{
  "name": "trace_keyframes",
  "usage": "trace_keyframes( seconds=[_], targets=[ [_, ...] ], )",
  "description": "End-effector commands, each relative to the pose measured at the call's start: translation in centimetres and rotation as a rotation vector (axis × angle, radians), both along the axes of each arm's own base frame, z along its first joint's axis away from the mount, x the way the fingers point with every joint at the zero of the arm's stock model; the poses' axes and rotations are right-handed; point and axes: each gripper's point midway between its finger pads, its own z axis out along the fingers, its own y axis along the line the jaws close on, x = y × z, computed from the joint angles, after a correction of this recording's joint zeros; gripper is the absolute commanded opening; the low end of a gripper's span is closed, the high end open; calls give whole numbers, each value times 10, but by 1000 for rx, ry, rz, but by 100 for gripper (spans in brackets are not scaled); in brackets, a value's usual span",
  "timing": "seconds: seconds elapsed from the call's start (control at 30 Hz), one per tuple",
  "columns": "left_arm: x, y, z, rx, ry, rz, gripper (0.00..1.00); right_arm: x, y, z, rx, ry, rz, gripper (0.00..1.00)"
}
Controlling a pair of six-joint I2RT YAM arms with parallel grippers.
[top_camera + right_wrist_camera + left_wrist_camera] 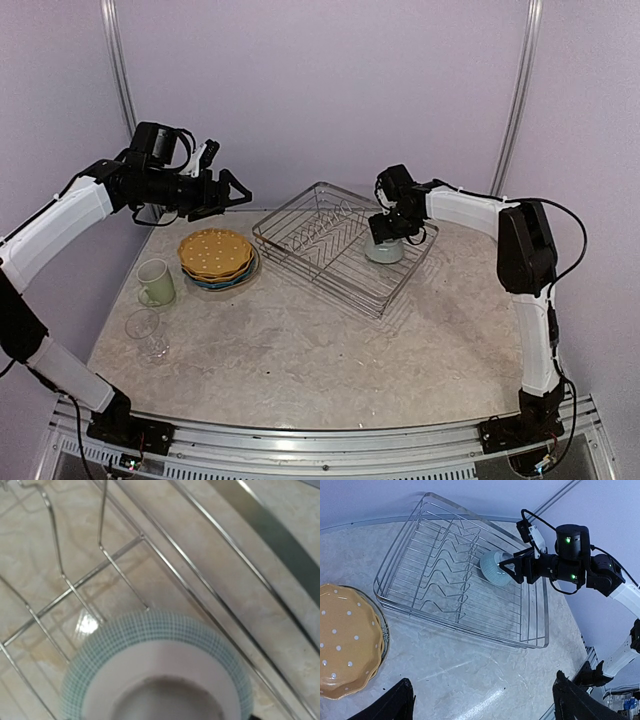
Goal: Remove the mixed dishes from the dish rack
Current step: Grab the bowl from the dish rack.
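Note:
The dish rack (318,243) stands at the table's centre back and holds only the small light-blue bowl (384,250). My right gripper (391,229) is over the bowl and closing on it. In the left wrist view the bowl (495,568) sits tilted under the right gripper (513,568) inside the rack (445,587). The right wrist view is filled by the bowl's underside (155,680) above rack wires (165,562), and its fingers are out of frame. My left gripper (236,194) is open and empty, raised above the stacked plates (215,253), which have an orange one on top.
The pale green mug (156,282) and the clear glass (146,333) stand on the table left of the plates. The orange dotted plate (342,640) lies at the left edge of the left wrist view. Metal rails run along the table's near edge.

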Motion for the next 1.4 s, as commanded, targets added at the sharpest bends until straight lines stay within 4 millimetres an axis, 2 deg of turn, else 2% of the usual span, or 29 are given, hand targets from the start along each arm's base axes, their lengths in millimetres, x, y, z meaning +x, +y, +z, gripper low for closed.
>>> trace_keyframes(
  seconds=[0.0, 0.43, 0.77, 1.0, 1.37],
  targets=[
    [-2, 0, -11, -1, 39, -9, 92, 1, -4, -13, -15, 22, -10, 70],
    [-2, -1, -13, -6, 48, -12, 91, 4, -8, -26, -34, 20, -28, 63],
    [-1, -2, -14, -6, 52, -12, 92, 2, -5, -25, -4, 20, -18, 44],
    [-2, -2, -14, -8, 54, -15, 92, 0, -6, 4, 40, -56, -27, 27],
    [-3, -4, -14, -16, 61, -19, 92, -9, 5, 49, 235, -178, -17, 9]
  ],
)
